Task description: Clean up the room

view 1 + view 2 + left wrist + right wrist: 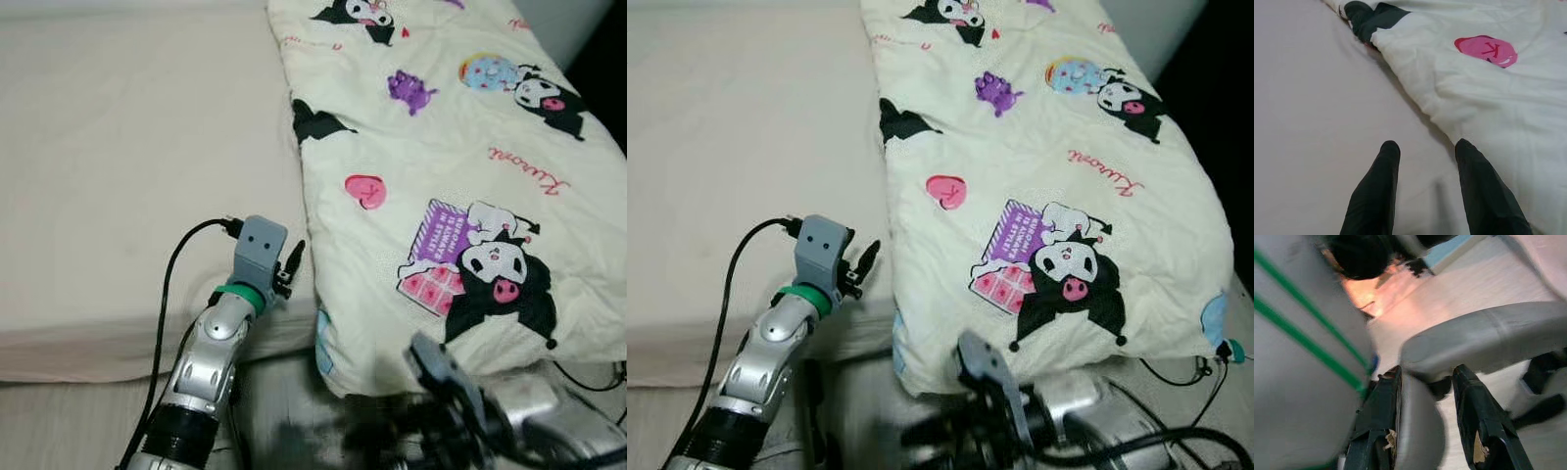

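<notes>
Soft, even indoor light falls on the bed sheet (127, 147) and the cartoon-print blanket (451, 166), with no glare and only a thin shadow under the blanket's edge. The head views are sharp across the bed, but the right arm (1038, 411) at the bottom is smeared by motion blur. The left wrist view is clear and slightly dim. The right wrist view is heavily blurred, with a warm orange glow near its top.

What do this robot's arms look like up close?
The left arm is shiny silver with a green ring at the wrist, a grey box above it and a black cable looping off. Each end effector has two long black fingers. The right arm looks silver too, but blurred.
</notes>
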You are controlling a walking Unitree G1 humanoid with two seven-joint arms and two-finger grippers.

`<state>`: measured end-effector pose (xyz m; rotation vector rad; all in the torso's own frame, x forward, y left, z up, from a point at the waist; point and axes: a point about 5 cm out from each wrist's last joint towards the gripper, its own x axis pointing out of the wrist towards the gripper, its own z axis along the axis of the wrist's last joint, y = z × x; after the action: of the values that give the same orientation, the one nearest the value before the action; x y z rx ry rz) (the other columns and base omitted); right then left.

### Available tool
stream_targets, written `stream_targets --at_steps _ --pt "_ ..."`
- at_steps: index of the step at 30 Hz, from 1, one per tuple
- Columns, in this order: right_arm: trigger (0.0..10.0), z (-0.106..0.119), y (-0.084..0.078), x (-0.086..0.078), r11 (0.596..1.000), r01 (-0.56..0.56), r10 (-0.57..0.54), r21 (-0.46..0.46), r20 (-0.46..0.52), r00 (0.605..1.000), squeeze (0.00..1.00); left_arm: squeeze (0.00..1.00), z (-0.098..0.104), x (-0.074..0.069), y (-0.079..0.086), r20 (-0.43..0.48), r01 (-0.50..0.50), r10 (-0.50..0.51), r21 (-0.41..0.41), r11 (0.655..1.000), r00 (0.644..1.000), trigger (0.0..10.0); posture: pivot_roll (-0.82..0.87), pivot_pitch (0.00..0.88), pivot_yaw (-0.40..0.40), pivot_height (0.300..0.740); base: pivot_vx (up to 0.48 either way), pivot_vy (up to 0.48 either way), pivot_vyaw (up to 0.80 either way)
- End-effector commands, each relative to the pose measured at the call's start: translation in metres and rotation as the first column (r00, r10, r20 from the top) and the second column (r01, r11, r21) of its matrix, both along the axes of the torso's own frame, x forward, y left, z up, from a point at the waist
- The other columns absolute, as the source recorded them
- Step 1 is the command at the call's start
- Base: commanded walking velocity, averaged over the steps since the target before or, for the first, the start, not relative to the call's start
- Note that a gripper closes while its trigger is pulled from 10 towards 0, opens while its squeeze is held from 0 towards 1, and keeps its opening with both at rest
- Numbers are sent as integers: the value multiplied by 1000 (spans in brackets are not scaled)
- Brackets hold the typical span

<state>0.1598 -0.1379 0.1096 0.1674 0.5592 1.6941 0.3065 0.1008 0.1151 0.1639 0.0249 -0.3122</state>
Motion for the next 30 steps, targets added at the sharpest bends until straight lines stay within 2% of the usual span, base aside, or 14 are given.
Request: stream_targets --at_steps 1,4,6,7,8,10,11,13,17,22,24,25,27,30 --pt "10000 7 4 -2 1000 1 -2 31 17 1000 0 0 -4 -2 0 -9 1 -1 7 1000 1000 10000 -34 114 35 545 0 0 0" --pt "10000 22 14 19 985 142 -156 99 154 976 0 0 -5 -3 0 -11 1 -1 7 1000 1000 10000 -38 113 36 545 0 0 0" --pt "10000 31 16 58 903 400 -429 154 348 834 0 0 -6 -4 -2 -14 5 -5 6 1000 1000 10000 -46 113 43 545 0 0 0" --pt "10000 31 16 58 903 400 -429 154 348 834 0 0 -6 -4 -2 -14 5 -5 6 1000 1000 10000 -46 113 43 545 0 0 0" --pt "10000 35 8 91 733 641 -667 227 420 615 0 0 -7 -3 -3 -16 10 -9 7 1000 1000 10000 -48 115 49 545 0 0 0" --pt "10000 35 8 91 733 641 -667 227 420 615 0 0 -7 -3 -3 -16 10 -9 7 1000 1000 10000 -48 115 49 545 0 0 0" --pt "10000 26 -15 110 530 813 -809 241 431 400 0 0 -7 -3 -3 -17 14 -13 8 1000 1000 10000 -51 116 53 545 0 0 0" --pt "10000 26 -15 110 530 813 -809 241 431 400 0 0 -7 -3 -3 -17 14 -13 8 1000 1000 10000 -51 116 53 545 0 0 0" --pt "10000 -28 -86 119 51 994 -911 96 412 7 0 0 -7 0 -4 -20 20 -19 15 1000 1000 10000 -61 119 63 545 0 0 0" --pt "10000 -56 -108 111 -103 995 -900 -9 427 -90 0 0 -8 1 -5 -21 21 -21 16 1000 1000 10000 -53 119 58 545 0 0 0" --pt "10000 -89 -139 88 -345 925 -851 -156 468 -238 0 0 -8 1 -5 -21 15 -15 14 1000 1000 10000 -50 121 55 545 0 0 0" --pt "10000 -89 -139 88 -345 925 -851 -156 468 -238 0 0 -8 1 -5 -21 15 -15 14 1000 1000 10000 -50 121 55 545 0 0 0" --pt "10000 -105 -158 70 -496 840 -790 -219 515 -332 0 0 -9 0 -4 -22 10 -10 12 1000 1000 10000 -48 123 54 545 0 0 0" --pt "10000 -111 -175 55 -607 757 -720 -243 571 -394 0 0 -10 -1 -3 -25 9 -8 13 1000 1000 10000 -54 125 50 545 0 0 0"
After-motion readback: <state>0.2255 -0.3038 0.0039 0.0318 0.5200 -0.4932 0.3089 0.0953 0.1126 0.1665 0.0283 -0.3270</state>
